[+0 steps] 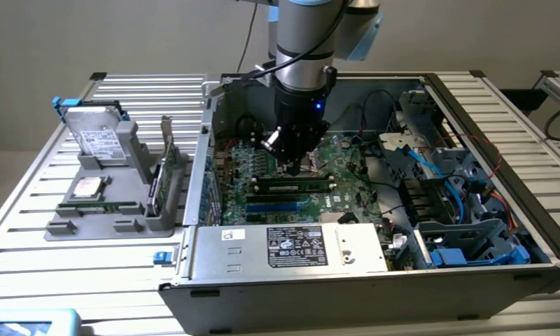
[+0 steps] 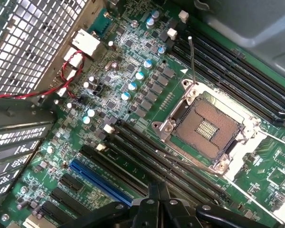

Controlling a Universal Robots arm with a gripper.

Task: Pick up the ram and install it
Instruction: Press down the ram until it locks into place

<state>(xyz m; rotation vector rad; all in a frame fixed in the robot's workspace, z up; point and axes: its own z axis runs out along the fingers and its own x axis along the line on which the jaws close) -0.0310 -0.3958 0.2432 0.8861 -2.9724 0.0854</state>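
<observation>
Exterior view, setting: an open computer case point(image 1: 467, 266) lay on a slatted metal desk point(image 1: 37, 210), its motherboard point(image 1: 261, 175) facing up.
Exterior view, arm: the robot arm point(image 1: 304, 42) reached down from above into the case, and the pincer point(image 1: 292, 166) hung just above the motherboard's black slots.
Exterior view, ram: a long dark stick, the ram point(image 1: 294, 186), lay in a slot right below the pincer tip; whether the two touched could not be told.
Exterior view, pincer state: the fingers looked drawn close together, with nothing visibly held.
Exterior view, case contents: a silver power supply point(image 1: 290, 246) with a label sat at the near edge, and blue cables point(image 1: 430, 168) ran through the side at the exterior view's right.
Exterior view, holder: a grey fixture point(image 1: 112, 203) at the exterior view's left carried a hard drive point(image 1: 95, 136) standing upright, a CPU chip point(image 1: 86, 187) lying flat, and an expansion card point(image 1: 166, 164) on edge.
Wrist view, board: the empty CPU socket point(image 2: 206, 130) sat between two banks of black memory slots point(image 2: 166, 164), beside a blue slot point(image 2: 102, 183).
Wrist view, pincer: the dark fingertips point(image 2: 157, 202) met together over the nearer slots.
</observation>
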